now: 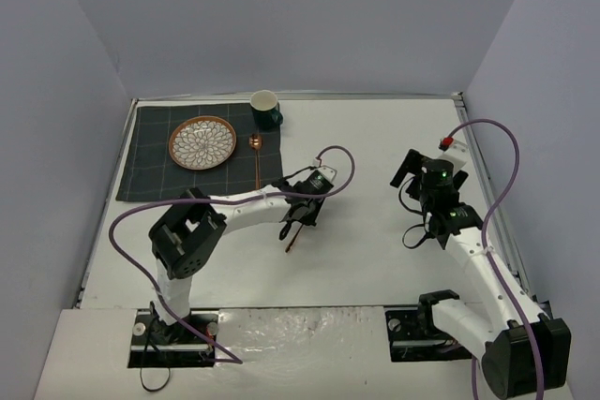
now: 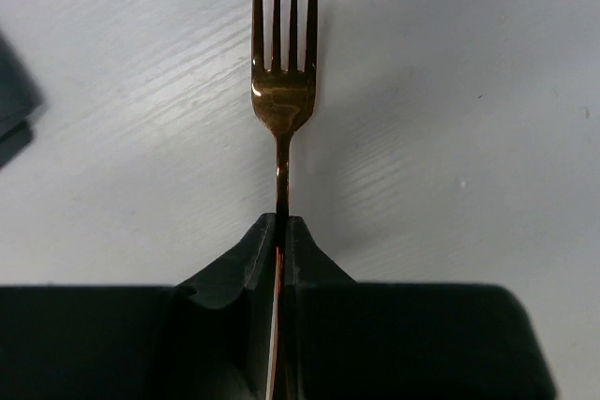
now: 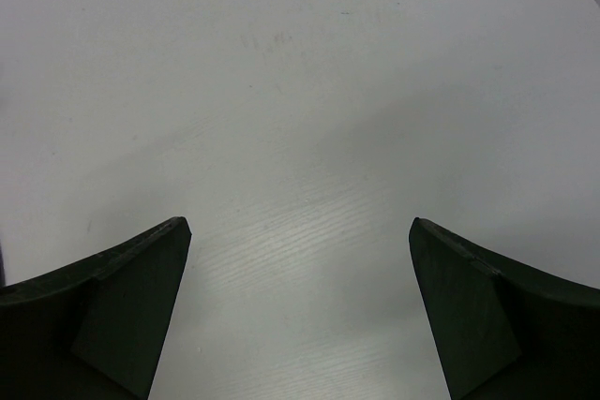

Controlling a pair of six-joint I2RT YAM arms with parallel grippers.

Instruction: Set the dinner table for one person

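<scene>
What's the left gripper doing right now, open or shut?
Shut. The left gripper has its jaws pinched on the handle of the copper fork, no gap showing.

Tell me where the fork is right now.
The fork is clamped in the left gripper; in the top view that is over bare table just off the dark mat's near right corner, below the spoon.

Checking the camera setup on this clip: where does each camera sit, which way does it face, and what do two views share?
Top external: above and behind the arm bases, looking down at the dinner table with mat, plate, mug and spoon; both arms show.
Left wrist: on the left arm, looking along the left end effector, shut on a copper fork over the table.
Right wrist: on the right arm, looking past the open right end effector at bare table.
Shared: top and left wrist both show the fork.
</scene>
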